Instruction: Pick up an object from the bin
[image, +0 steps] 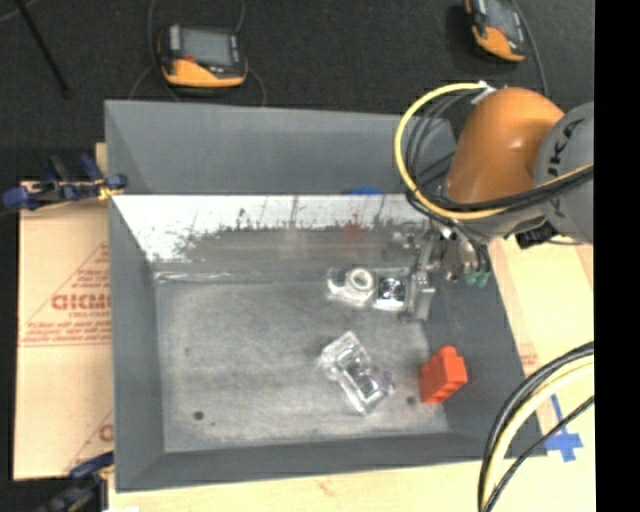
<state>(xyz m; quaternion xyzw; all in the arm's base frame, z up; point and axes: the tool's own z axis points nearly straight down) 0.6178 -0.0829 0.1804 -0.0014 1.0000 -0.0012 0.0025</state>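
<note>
One small silvery metal piece (390, 291) just beside the jaws, their gap not discernible.

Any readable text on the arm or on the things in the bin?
grey link of the arm: dark letters, cut off at the edge, not readable.
orange-red block, clear plastic piece, white ring-shaped piece: no text to be seen.

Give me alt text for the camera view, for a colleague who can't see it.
The end effector hangs low in the grey bin, near its right wall, beside a small shiny metal piece and a white ring-shaped part. Nearer the front lie a clear plastic piece and an orange-red block.
</note>
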